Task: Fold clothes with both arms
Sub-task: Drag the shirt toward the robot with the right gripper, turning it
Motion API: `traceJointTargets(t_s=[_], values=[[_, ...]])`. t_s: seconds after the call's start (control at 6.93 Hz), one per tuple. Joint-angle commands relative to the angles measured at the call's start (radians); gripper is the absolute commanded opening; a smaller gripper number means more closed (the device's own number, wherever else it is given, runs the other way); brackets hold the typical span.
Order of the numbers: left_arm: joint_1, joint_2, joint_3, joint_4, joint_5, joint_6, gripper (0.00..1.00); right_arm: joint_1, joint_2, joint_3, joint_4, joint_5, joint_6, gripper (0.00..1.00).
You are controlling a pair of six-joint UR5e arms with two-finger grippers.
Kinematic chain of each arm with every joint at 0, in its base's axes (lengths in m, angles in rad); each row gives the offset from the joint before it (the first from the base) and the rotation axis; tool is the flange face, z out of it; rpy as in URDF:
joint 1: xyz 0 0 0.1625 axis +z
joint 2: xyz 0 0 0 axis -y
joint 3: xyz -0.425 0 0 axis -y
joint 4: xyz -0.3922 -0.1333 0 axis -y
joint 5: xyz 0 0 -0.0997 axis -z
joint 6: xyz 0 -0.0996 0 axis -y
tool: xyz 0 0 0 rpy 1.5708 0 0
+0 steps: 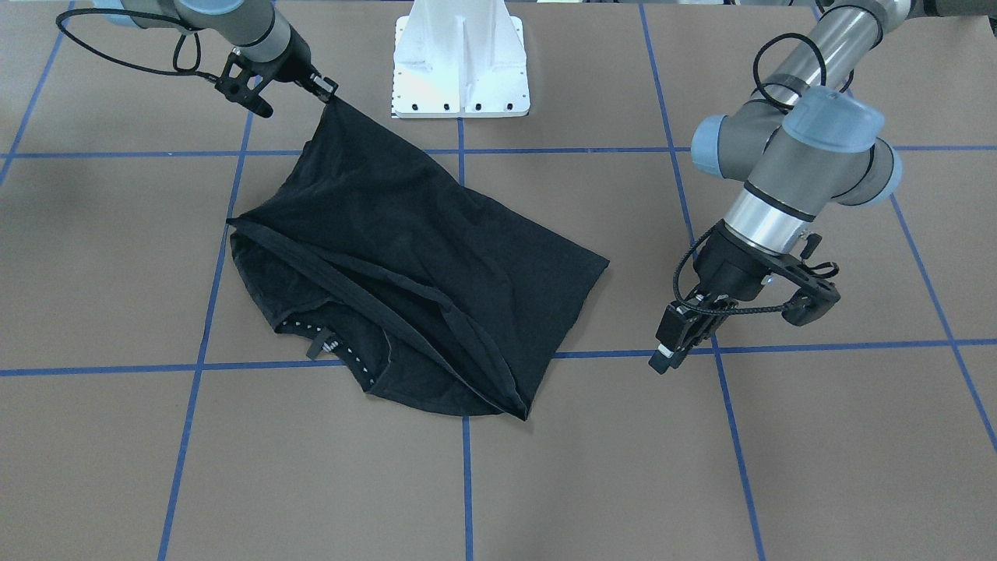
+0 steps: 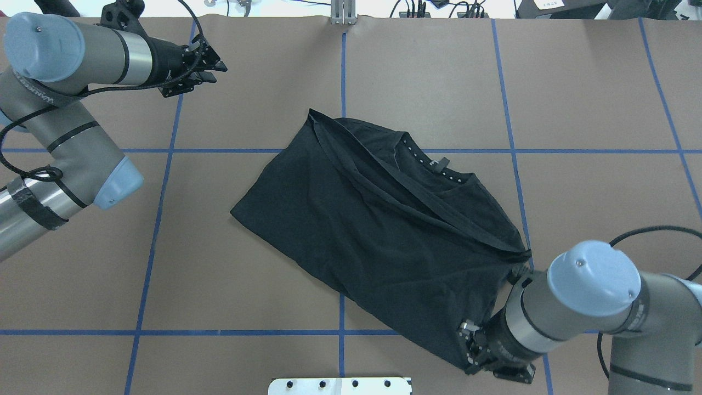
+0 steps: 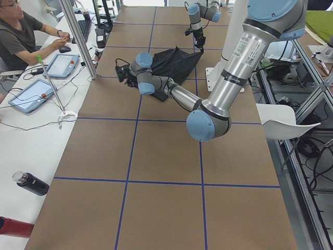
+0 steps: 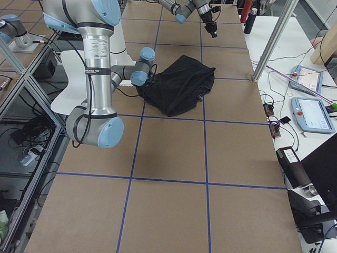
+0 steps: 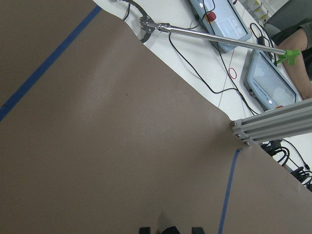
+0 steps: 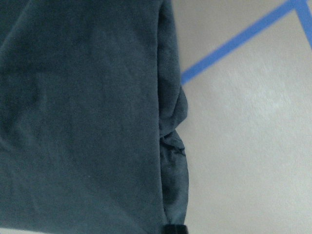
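Diagonally laid, T-shirt [image 2: 373, 236] points collar [image 2: 433, 164] far-side; right pincer [image 1: 326, 88] pinches its corner; left pincer [image 1: 664, 358]: partly open, empty.

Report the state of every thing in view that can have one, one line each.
black short-sleeved T-shirt: crumpled and partly folded on the brown table, one corner lifted.
right arm's black two-finger tool: shut on the T-shirt's lifted corner.
left arm's black two-finger tool: open, empty, well apart from the T-shirt.
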Motion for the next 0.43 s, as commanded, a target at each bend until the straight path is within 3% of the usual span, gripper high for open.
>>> traceJointTargets(t_s=[0.0,0.29], values=[[-0.001,0.012,-0.021,0.003,-0.042,-0.002,0.4,-0.099,-0.007,0.006,-0.001,-0.008,0.047,0.99],[0.026,0.055,-0.125,0.103,-0.054,-0.016,0.47,-0.059,-0.007,0.028,-0.001,0.0,0.049,1.0]])
